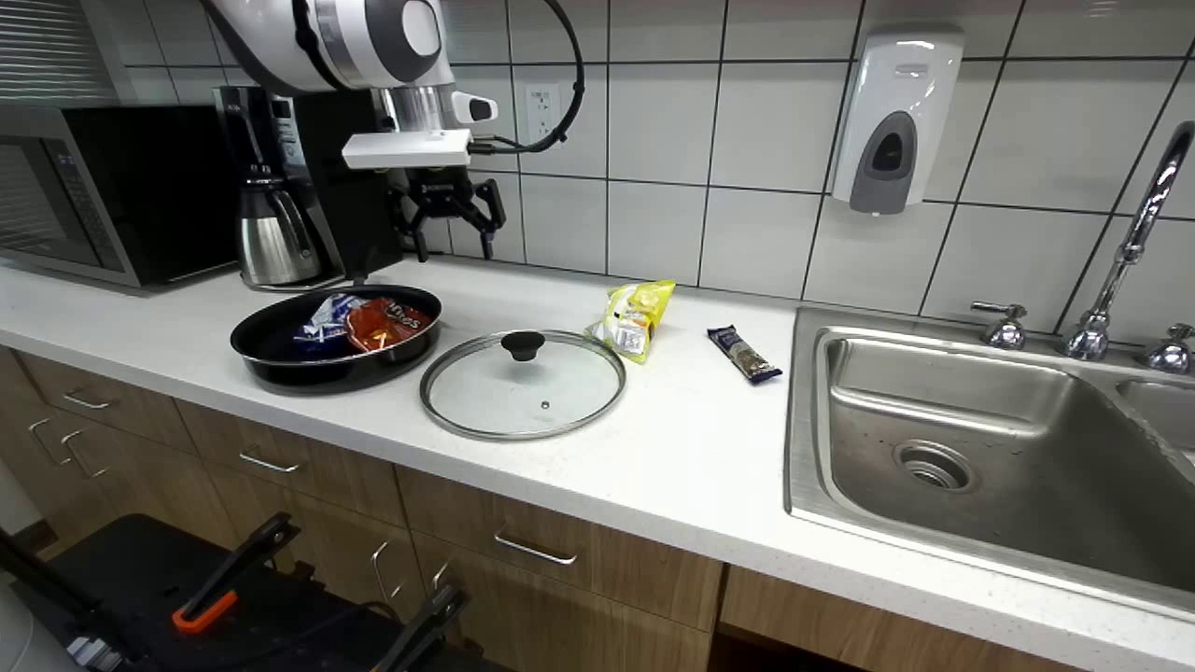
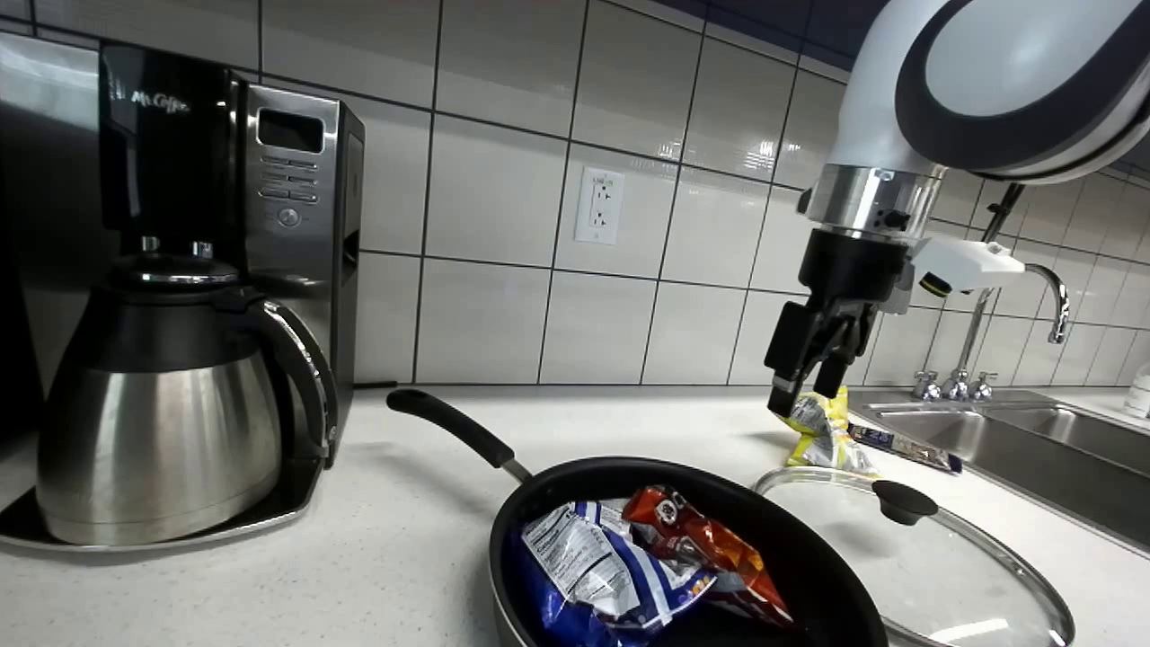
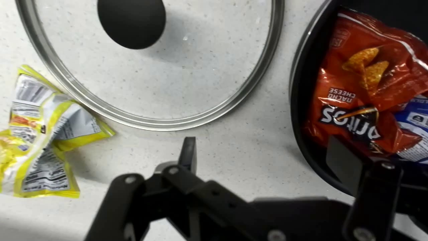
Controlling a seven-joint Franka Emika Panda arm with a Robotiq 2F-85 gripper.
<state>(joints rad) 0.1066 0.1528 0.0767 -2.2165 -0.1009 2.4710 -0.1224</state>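
My gripper is open and empty, raised above the back of the counter; its spread fingers also show in the wrist view. Below it to one side is a black frying pan. The pan holds a red Doritos bag and a blue and white bag. A glass lid with a black knob lies flat beside the pan. A crumpled yellow bag is at the lid's far edge, also visible in the wrist view. A dark wrapped bar lies between the yellow bag and the sink.
A steel sink with a faucet is at one end. A coffee maker with a steel carafe and a microwave stand at the other. A soap dispenser hangs on the tiled wall. The pan's handle points toward the wall.
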